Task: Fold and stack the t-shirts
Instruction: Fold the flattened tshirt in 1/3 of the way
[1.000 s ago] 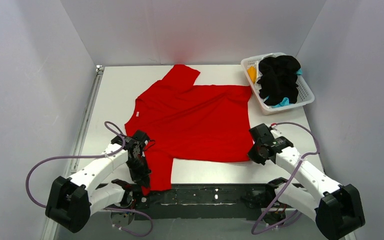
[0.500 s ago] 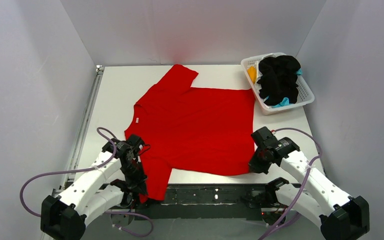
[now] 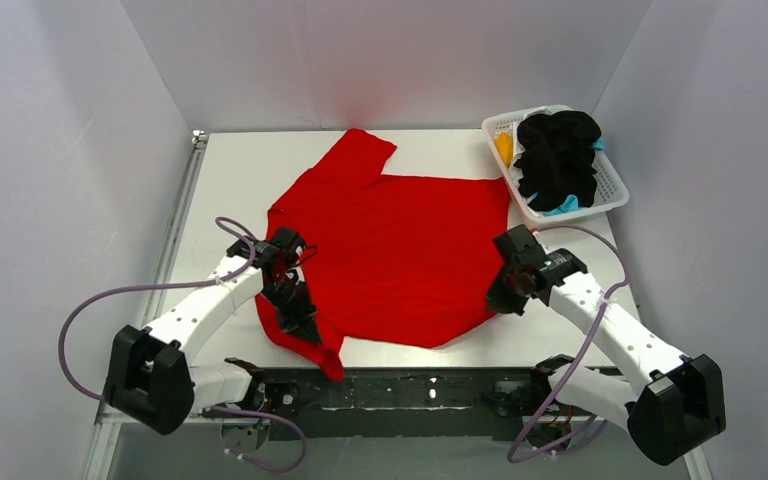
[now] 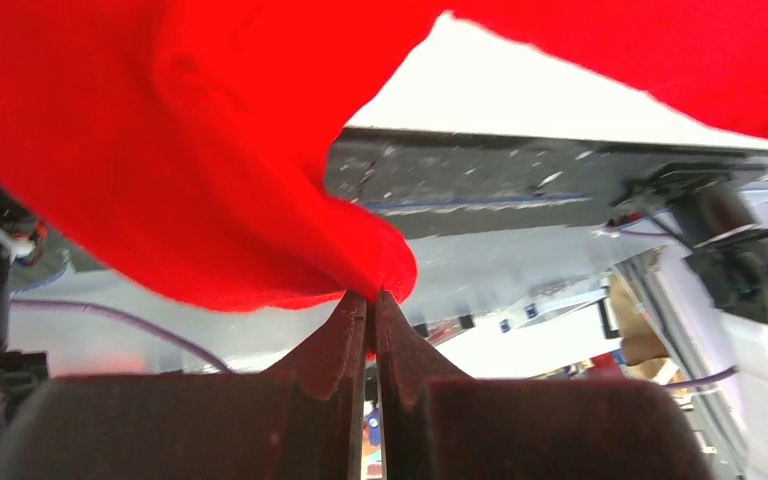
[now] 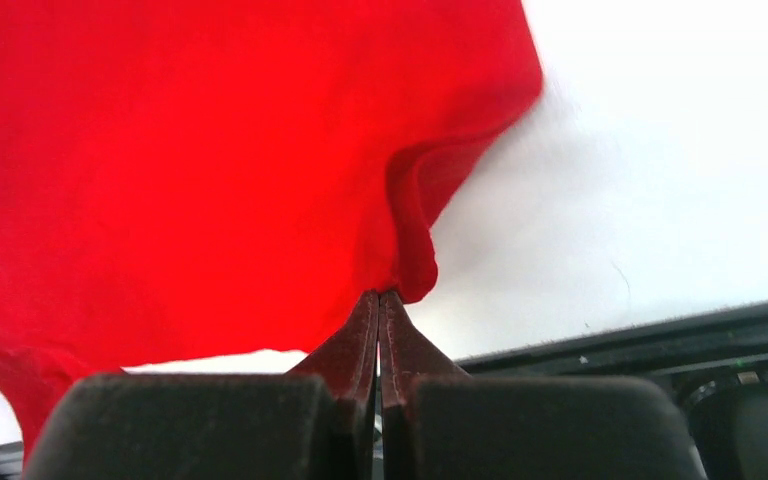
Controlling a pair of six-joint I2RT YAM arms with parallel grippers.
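Note:
A bright red t-shirt (image 3: 400,245) lies spread over the middle of the white table, one sleeve pointing to the far edge. My left gripper (image 3: 295,305) is shut on its near-left part, lifted, with cloth hanging below (image 4: 210,170); the jaws (image 4: 371,297) pinch a fold. My right gripper (image 3: 505,295) is shut on the near-right hem corner (image 5: 415,270), raised off the table. Black (image 3: 557,155), orange-yellow (image 3: 504,147) and teal (image 3: 563,205) t-shirts sit bunched in the basket.
The white lattice basket (image 3: 610,190) stands at the far right corner. The black mounting rail (image 3: 420,385) runs along the table's near edge between the arm bases. Grey walls close in the left, right and back.
Both grippers have moved away from the near edge and up with the red shirt's near edge, the left more than the right. The near hem now curls off the table.

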